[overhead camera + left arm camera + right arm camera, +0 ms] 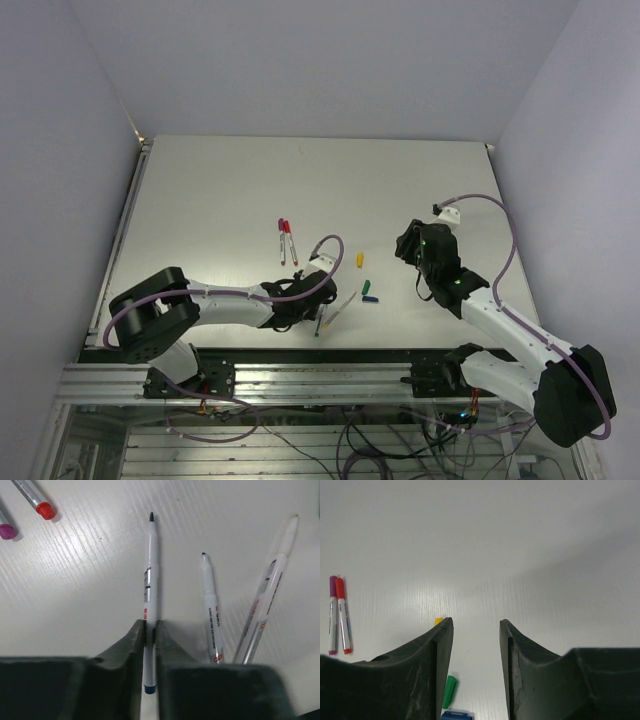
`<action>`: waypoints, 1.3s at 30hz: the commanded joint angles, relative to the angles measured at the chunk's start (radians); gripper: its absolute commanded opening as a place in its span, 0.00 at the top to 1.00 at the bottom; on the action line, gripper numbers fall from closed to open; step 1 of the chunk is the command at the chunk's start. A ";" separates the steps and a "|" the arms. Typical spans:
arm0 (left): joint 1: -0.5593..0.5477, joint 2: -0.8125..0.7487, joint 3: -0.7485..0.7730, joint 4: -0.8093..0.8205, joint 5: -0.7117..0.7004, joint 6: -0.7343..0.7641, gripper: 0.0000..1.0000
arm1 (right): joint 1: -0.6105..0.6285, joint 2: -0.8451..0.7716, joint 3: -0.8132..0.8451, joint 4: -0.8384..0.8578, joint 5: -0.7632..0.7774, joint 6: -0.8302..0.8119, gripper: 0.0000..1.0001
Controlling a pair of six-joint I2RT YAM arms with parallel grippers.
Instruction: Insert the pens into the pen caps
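Observation:
My left gripper (150,627) is shut on an uncapped pen (151,575) with a dark tip and a blue end, which lies on the table. Two more uncapped pens (210,610) (267,600) lie just to its right. In the top view the left gripper (303,310) is low near the front edge, beside those pens (343,307). A yellow pen cap (359,262), a green one (366,288) and a blue one (372,298) lie between the arms. My right gripper (476,622) hangs open and empty above the table, right of the yellow cap (438,621) and green cap (450,691).
Two capped pens, one purple (283,238) and one red (291,243), lie side by side left of centre; the left wrist view shows their tail ends. The table's front edge (330,348) runs just in front of the left gripper.

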 commanded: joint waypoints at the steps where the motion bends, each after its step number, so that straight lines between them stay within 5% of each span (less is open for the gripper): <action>1: -0.007 0.049 0.007 -0.039 -0.007 -0.016 0.92 | 0.017 -0.026 -0.028 -0.043 -0.105 -0.029 0.58; 7: -0.006 0.041 0.004 -0.026 0.002 -0.013 0.93 | 0.033 0.009 -0.011 -0.078 -0.289 -0.167 0.51; 14: -0.006 -0.108 -0.008 -0.005 -0.016 0.009 0.93 | 0.083 0.049 0.009 -0.110 -0.384 -0.212 0.55; 26: -0.005 -0.378 0.032 -0.102 -0.102 0.035 0.93 | 0.255 0.165 0.053 -0.165 -0.299 -0.217 0.58; 39: -0.005 -0.416 0.010 -0.109 -0.122 0.030 0.93 | 0.294 0.256 0.087 -0.204 -0.258 -0.195 0.59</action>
